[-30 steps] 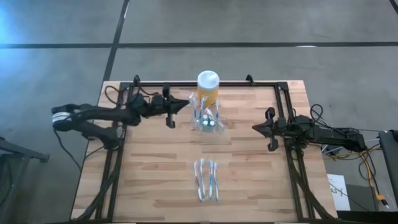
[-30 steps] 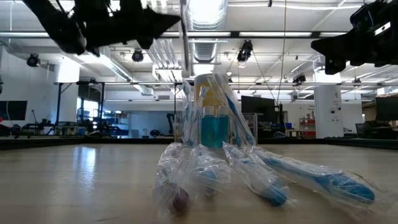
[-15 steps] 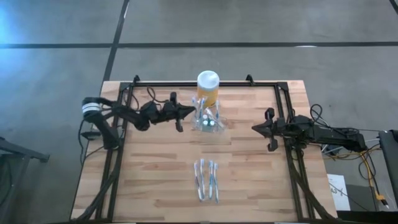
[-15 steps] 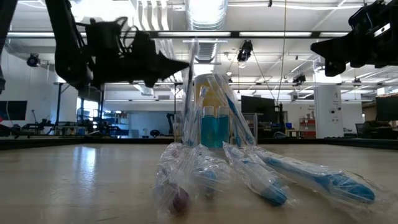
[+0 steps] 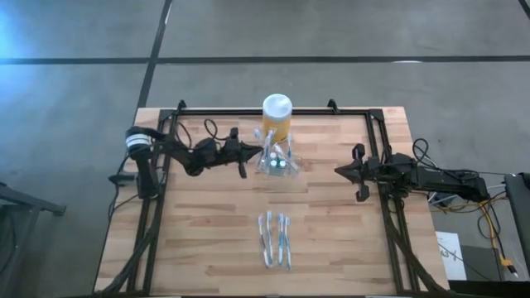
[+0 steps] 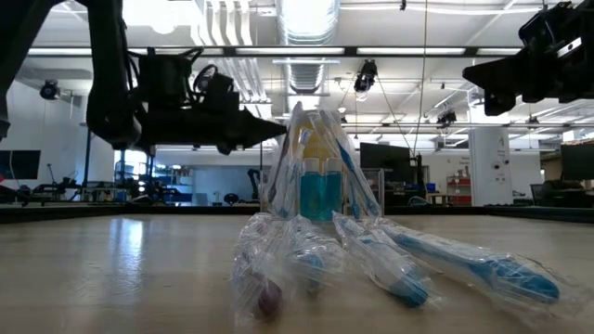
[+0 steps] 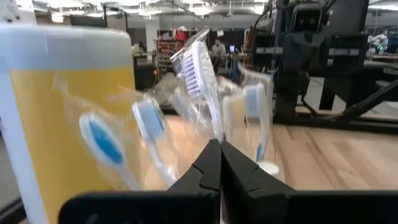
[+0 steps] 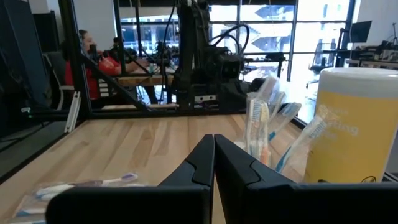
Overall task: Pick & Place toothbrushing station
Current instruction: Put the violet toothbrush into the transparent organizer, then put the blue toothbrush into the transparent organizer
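The clear holder (image 5: 277, 161) is standing upright near the table's twelve o'clock edge, its wrapped toothbrushes (image 6: 320, 158) leaning upward; its long axis cannot be told. At its nine o'clock, the left gripper (image 5: 249, 150) is hovering, fingers pressed together, gripping a wrapped toothbrush. The right gripper (image 5: 339, 170) is waiting at three o'clock, closed and empty.

— Overhead view?
— Straight down on the light wooden slatted table (image 5: 331, 240). Low view sits at tabletop height, near wrapped toothbrushes (image 6: 390, 264).
— Shared ground?
— Both wrist views face the yellow jar with white lid (image 7: 68, 112), close.
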### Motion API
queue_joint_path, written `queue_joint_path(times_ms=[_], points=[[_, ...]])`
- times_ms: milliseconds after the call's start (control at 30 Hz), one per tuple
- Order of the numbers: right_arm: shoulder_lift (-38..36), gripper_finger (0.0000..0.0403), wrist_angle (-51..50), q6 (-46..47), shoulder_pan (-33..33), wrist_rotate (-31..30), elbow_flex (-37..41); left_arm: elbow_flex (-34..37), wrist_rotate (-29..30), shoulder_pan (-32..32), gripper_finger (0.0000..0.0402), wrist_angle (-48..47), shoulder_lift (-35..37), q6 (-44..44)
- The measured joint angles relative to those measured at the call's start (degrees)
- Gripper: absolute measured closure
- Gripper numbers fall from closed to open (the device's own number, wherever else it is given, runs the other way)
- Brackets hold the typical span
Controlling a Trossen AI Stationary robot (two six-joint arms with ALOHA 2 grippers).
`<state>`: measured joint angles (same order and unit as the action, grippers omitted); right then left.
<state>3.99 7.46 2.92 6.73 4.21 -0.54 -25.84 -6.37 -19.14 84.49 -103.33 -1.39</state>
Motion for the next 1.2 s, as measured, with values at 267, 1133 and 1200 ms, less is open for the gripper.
queue_joint_path(times_ms=[267,1133,1200], points=[[0.1,0.0394,0.0,0.3,0.0,0.0,0.0,3.2,0.0,0.1,0.0401,0.0,-1.2,0.4],[1.4,0.0394,0.0,1.2,0.0,-0.4,0.0,12.0,-9.1,0.1,0.0274,-1.8,9.4,-4.7],[1.5,0.0394,0.0,1.2,0.0,-0.4,0.0,14.5,-13.6,0.1,0.0259,-2.4,14.6,-4.8]])
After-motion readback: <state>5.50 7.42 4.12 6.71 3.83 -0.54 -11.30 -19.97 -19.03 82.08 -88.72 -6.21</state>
